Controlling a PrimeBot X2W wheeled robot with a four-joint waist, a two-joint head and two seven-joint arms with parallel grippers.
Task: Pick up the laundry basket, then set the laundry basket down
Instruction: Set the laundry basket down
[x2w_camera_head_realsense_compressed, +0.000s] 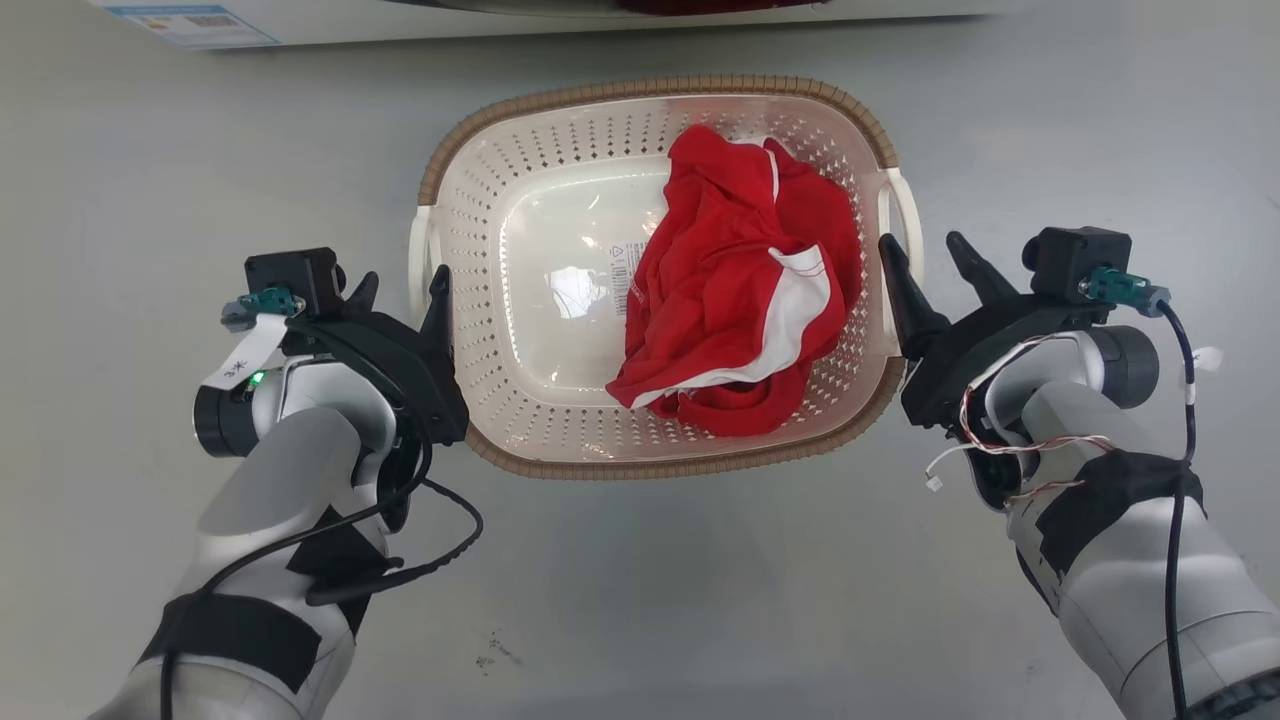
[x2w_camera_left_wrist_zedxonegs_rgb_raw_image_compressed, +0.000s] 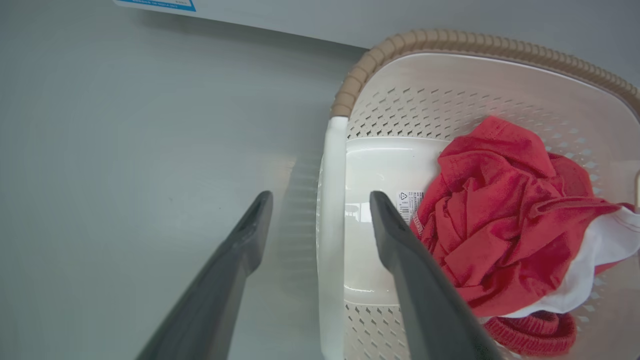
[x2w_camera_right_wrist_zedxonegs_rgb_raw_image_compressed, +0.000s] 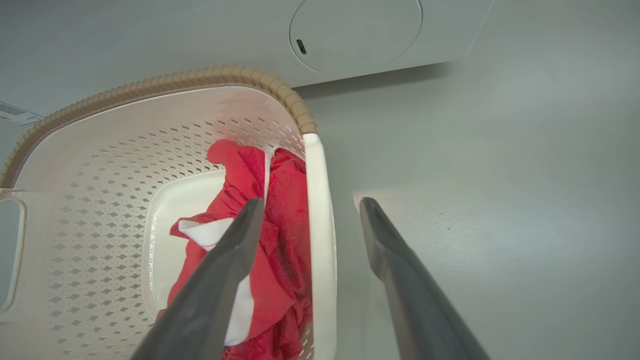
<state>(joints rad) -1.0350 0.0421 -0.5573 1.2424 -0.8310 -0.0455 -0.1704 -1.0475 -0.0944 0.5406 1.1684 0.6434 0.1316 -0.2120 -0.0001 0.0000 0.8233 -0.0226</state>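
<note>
The laundry basket (x2w_camera_head_realsense_compressed: 660, 88) is sitting between the open jaws, the left pair straddling its left handle (x2w_camera_left_wrist_zedxonegs_rgb_raw_image_compressed: 332, 225) and the right pair its right handle (x2w_camera_right_wrist_zedxonegs_rgb_raw_image_compressed: 320, 240), evidently readying a balanced lift.

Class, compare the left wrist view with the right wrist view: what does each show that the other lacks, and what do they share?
Left wrist view, not the right: the open left gripper astride the laundry basket's left handle, and a printed label on its bottom. Right wrist view, not the left: the open right gripper astride the right handle, and a round panel beyond. Shared: the basket, the red garment, grey floor.
</note>
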